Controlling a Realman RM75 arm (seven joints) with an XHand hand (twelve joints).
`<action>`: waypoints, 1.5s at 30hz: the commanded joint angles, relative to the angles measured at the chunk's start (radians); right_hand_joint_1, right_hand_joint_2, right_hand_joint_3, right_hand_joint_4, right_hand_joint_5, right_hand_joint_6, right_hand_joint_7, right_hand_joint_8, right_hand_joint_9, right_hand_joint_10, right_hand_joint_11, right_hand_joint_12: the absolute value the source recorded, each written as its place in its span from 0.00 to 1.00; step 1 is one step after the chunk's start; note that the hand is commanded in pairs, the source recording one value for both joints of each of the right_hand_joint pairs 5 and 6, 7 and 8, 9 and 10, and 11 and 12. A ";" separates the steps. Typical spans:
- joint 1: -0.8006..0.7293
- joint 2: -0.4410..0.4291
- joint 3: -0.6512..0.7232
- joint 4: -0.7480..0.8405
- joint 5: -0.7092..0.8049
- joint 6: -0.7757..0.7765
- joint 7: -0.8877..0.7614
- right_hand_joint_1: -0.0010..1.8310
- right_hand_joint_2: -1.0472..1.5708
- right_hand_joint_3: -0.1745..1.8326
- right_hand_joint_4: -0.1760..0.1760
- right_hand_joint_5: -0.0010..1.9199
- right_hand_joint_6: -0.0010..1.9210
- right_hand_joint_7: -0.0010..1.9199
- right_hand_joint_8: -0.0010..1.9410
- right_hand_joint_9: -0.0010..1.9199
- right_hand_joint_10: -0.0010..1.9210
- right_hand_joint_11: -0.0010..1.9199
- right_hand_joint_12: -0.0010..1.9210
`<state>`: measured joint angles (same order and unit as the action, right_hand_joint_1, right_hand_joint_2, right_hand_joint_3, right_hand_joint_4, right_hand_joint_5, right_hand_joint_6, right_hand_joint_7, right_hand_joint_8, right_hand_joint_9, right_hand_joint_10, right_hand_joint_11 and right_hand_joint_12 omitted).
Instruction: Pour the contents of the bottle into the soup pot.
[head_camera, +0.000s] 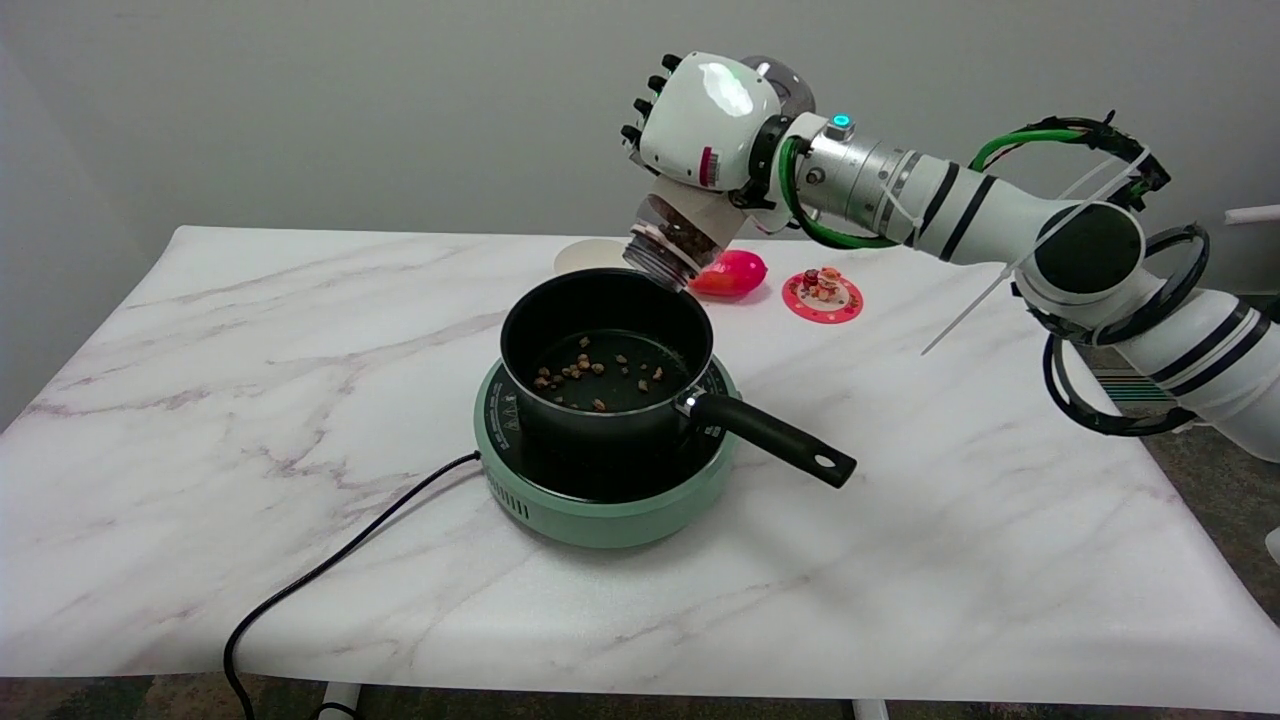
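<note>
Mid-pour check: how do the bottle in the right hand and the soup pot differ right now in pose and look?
The bottle is tipped mouth-down in the air, gripped by the right hand; the soup pot sits upright on the green cooker. The bottle is clear and small; the pot is black, wider, with a long handle. The bottle looks well filled near its mouth; the pot holds only scattered bits. Both contain brown pieces.
</note>
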<state>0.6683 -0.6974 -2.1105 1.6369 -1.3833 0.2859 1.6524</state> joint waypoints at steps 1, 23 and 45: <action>0.043 0.009 -0.031 0.004 -0.004 0.005 -0.005 0.88 0.67 0.54 0.50 1.00 1.00 1.00 0.99 0.74 0.74 0.62 0.62; 0.111 0.016 -0.086 0.029 -0.023 0.033 -0.005 0.88 0.69 0.54 0.50 1.00 1.00 1.00 0.99 0.76 0.76 0.63 0.63; 0.064 0.020 -0.120 0.013 0.051 -0.050 0.056 0.87 0.71 0.52 0.50 1.00 1.00 1.00 0.99 0.76 0.76 0.63 0.63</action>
<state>0.7657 -0.6835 -2.2177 1.6587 -1.4118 0.3129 1.6539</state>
